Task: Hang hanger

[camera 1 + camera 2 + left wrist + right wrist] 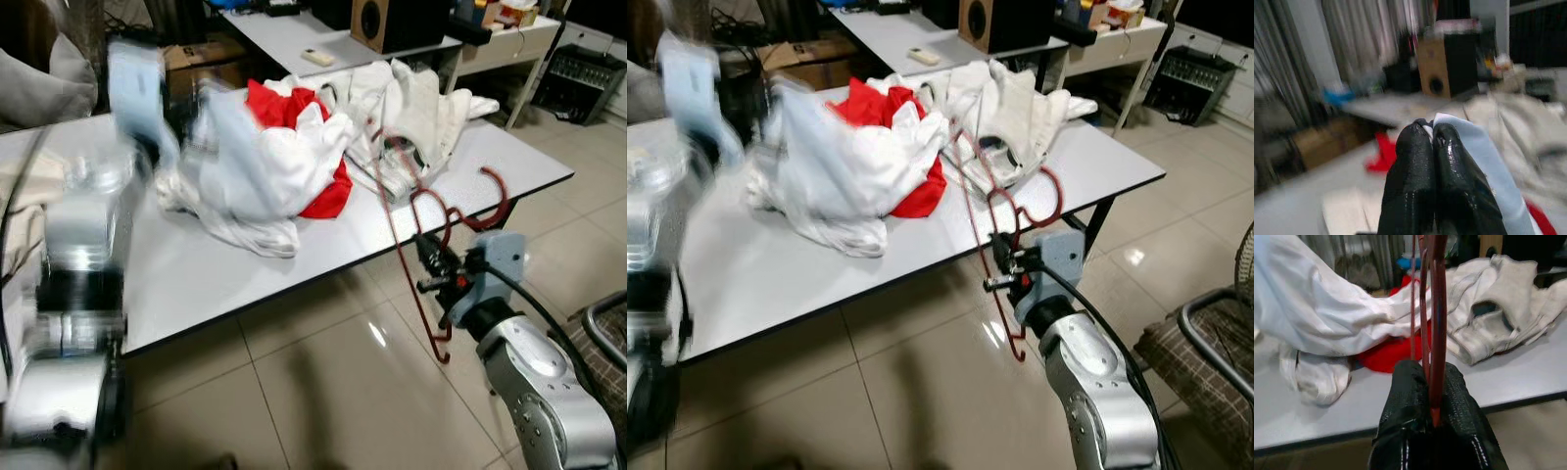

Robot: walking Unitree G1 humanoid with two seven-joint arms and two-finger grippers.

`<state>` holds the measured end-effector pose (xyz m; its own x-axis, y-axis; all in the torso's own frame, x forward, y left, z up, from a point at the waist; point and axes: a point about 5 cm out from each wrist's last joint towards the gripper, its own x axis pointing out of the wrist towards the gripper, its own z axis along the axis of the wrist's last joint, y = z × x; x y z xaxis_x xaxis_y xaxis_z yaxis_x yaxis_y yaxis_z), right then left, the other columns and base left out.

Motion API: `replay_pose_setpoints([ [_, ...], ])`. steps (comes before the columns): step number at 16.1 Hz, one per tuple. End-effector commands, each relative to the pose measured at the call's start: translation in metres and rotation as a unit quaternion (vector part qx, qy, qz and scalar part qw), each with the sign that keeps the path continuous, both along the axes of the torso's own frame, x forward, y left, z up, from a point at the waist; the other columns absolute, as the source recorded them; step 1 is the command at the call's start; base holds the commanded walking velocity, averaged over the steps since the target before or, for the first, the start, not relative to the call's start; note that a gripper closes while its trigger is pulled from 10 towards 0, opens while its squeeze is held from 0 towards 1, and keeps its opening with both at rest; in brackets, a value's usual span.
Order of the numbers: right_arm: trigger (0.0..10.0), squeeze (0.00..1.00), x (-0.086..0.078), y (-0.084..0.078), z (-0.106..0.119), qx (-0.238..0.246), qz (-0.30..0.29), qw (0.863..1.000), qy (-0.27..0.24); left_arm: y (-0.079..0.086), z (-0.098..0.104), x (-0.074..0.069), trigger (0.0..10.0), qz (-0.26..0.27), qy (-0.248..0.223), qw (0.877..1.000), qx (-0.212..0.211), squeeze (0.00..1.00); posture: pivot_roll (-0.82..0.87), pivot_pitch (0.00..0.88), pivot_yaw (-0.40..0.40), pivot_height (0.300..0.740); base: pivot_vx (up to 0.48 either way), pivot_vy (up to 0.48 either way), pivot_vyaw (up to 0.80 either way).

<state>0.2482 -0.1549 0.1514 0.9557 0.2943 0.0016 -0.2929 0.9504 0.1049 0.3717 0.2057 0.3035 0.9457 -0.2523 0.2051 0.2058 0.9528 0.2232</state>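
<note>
My right gripper [432, 271] is shut on a dark red wire hanger [396, 211] just off the table's front right edge. Its hook rises beside the gripper and the lower bar hangs toward the floor. In the right wrist view the red wires [1432, 308] pass between the black fingers [1405, 396]. My left arm [137, 88] is blurred at the table's left. The left gripper [1431, 129] is shut on a pale blue-white garment [1484, 156], lifted out of the clothes pile [269, 162].
The white table [196, 274] carries a heap of white, red [328, 196] and cream [416, 98] clothes. Behind it a second table holds a wooden speaker [382, 20]. A chair [1205, 338] stands on the tiled floor at the right.
</note>
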Motion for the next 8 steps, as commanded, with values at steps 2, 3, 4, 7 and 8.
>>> replay_pose_setpoints([
  [2, 0.0, 0.00, 0.000, -0.004, 0.008, 0.002, -0.014, 1.000, -0.024, 0.007, 0.035, 0.000, 0.0, 0.020, -0.063, 0.997, 0.037, 0.00, -0.21, 0.000, 0.051, 0.740, 0.000, 0.000, 0.00],
  [3, 0.0, 0.00, 0.000, -0.004, 0.008, 0.003, -0.014, 1.000, -0.025, 0.011, 0.045, 0.001, 0.0, 0.030, -0.076, 0.995, 0.057, 0.00, -0.21, 0.000, 0.050, 0.740, 0.000, 0.000, 0.00],
  [4, 0.0, 0.00, 0.001, -0.004, 0.009, 0.003, -0.012, 1.000, -0.029, 0.023, 0.065, 0.004, 0.0, 0.055, -0.098, 0.990, 0.084, 0.00, -0.21, 0.000, 0.051, 0.740, 0.000, 0.000, 0.00],
  [7, 0.0, 0.00, 0.000, -0.004, 0.011, 0.006, -0.015, 0.999, -0.038, 0.037, 0.114, 0.002, 0.0, 0.091, -0.158, 0.978, 0.102, 0.00, -0.22, 0.000, 0.069, 0.740, 0.000, 0.000, 0.00],
  [8, 0.0, 0.00, -0.002, -0.005, 0.010, 0.006, -0.018, 0.999, -0.038, 0.025, 0.111, 0.006, 0.0, 0.065, -0.152, 0.980, 0.106, 0.00, -0.22, 0.000, 0.076, 0.740, 0.000, 0.000, 0.00],
])
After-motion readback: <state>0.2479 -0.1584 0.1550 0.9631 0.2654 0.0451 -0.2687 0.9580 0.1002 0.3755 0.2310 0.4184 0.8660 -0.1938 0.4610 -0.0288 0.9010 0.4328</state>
